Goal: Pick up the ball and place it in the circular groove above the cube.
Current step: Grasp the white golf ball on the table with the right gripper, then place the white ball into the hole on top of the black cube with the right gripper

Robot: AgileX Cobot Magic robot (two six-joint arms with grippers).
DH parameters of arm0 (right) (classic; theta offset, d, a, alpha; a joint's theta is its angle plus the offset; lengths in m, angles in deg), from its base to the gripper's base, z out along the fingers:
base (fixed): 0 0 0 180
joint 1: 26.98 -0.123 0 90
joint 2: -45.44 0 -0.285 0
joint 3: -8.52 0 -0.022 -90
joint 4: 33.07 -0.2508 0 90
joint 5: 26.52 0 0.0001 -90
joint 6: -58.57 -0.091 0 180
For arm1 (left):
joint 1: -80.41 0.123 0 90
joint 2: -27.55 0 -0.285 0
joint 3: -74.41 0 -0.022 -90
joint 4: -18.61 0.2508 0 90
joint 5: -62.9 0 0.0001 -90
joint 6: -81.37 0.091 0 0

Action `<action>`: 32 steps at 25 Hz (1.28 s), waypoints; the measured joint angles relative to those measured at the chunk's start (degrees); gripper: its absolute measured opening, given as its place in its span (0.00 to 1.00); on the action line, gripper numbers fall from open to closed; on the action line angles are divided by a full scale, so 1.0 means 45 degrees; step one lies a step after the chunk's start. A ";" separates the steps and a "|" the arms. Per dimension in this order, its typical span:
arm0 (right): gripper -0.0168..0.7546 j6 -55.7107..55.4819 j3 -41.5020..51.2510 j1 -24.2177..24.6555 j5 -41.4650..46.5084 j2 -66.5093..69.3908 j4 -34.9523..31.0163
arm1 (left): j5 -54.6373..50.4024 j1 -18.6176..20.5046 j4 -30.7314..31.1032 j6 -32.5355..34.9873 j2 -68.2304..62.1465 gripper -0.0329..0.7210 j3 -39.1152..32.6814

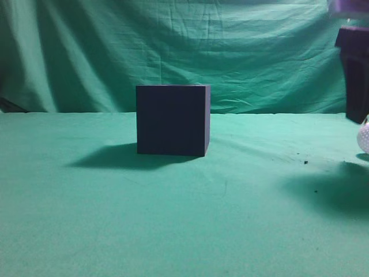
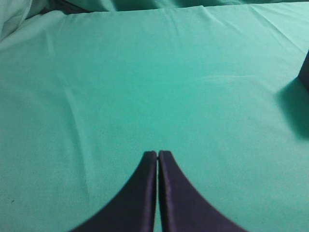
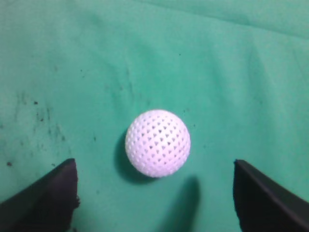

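Note:
The dark navy cube (image 1: 172, 119) stands on the green cloth at the middle of the exterior view; its top face is not visible from this height. Its edge shows at the right border of the left wrist view (image 2: 305, 72). The white dimpled ball (image 3: 158, 142) lies on the cloth; only its edge shows at the far right of the exterior view (image 1: 364, 137). My right gripper (image 3: 154, 169) is open wide, fingers on either side, just short of the ball and above it. My left gripper (image 2: 158, 154) is shut and empty over bare cloth.
Green cloth (image 1: 173, 219) covers the table and hangs as a backdrop. Part of the right arm (image 1: 354, 69) shows at the upper right of the exterior view. Small dark specks lie on the cloth near the ball (image 3: 34, 116).

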 joint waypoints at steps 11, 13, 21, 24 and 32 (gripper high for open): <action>0.64 -0.0294 -0.0333 0.0000 -0.1458 0.1822 0.0000 | 0.0000 0.0000 0.0000 0.0000 0.0000 0.04 0.0000; 0.50 -0.0503 -0.0333 0.0000 -0.1464 0.1831 0.0000 | 0.0000 0.0000 0.0000 0.0000 0.0000 0.04 0.0000; 0.43 -0.0627 -0.2121 -0.0096 0.0716 0.1581 -0.0266 | 0.0000 0.0000 0.0000 0.0000 0.0000 0.04 0.0000; 0.43 -0.0544 -0.3547 -0.0582 0.1677 0.1160 -0.0270 | 0.0000 0.0000 0.0000 0.0000 0.0000 0.04 0.0000; 0.43 -0.0341 -0.6182 -0.4317 0.2090 0.1243 -0.0344 | 0.0000 0.0000 0.0000 0.0000 0.0000 0.04 0.0000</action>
